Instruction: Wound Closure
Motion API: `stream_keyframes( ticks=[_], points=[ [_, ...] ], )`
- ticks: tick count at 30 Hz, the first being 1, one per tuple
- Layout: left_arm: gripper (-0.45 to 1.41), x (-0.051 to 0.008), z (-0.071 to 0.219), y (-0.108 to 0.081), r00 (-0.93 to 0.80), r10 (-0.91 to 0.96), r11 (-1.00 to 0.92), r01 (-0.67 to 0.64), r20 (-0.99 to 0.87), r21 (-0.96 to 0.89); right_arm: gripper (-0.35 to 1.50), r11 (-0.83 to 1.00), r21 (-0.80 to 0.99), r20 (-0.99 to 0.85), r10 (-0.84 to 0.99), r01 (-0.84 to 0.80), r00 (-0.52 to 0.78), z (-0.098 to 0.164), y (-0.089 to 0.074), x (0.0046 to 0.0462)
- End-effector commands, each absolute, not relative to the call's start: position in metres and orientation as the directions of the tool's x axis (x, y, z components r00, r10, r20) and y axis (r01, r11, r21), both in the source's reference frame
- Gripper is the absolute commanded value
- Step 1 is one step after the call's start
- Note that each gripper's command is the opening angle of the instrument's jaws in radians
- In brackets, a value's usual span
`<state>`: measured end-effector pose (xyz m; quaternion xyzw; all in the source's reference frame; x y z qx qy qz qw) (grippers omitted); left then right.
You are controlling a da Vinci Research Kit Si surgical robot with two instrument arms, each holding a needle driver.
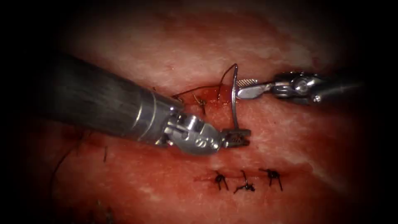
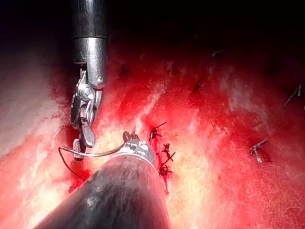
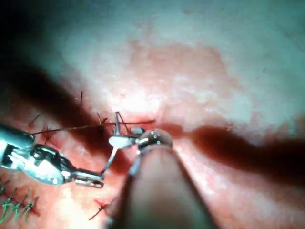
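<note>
Red, wet tissue (image 1: pixel 290 137) lies under a thin curved steel needle (image 1: pixel 234 99) trailing dark thread (image 1: pixel 195 90). Left silver tool (image 1: pixel 236 137) pinches its lower end; right silver tool (image 1: pixel 244 88), jaws seemingly parted, touches its upper part, so both should hold steady.

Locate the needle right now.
Endoscope view: needle stands above the cut, clear of tissue, one end in the left tool, right tool at its upper curve.

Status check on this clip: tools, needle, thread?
Left tool shut on needle at one end. Right tool beside the needle's upper part, grip unclear. Needle upright over the cut, thread trailing from its top.
</note>
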<state>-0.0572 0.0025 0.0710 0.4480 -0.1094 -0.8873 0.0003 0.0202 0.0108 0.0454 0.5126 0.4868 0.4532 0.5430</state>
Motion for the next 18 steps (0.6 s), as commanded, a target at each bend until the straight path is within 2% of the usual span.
stream_keyframes(
  ticks=[1, 6, 11, 18],
  points=[
    [-0.45, -0.0578, 0.0717, 0.0019, -0.597, -0.101, -0.976, -0.094, -0.796, 0.194, 0.76, 0.061, 0.998, -0.061, 0.992, 0.008, 0.113, 0.0456, 0.01, 0.0212],
    [-0.45, -0.058, 0.0719, 0.0017, -0.596, -0.103, -0.976, -0.093, -0.796, 0.196, 0.74, 0.055, 0.998, -0.056, 0.992, 0.008, 0.114, 0.0456, 0.0098, 0.0217],
    [-0.45, -0.0578, 0.072, 0.0018, -0.595, -0.104, -0.976, -0.092, -0.797, 0.196, 0.61, 0.05, 0.999, -0.051, 0.991, 0.014, 0.122, 0.0454, 0.0095, 0.0217],
    [-0.45, -0.0578, 0.0721, 0.0018, -0.595, -0.104, -0.976, -0.091, -0.797, 0.196, 0.61, 0.05, 0.999, -0.053, 0.99, 0.021, 0.131, 0.0452, 0.0089, 0.0223]
  ],
)
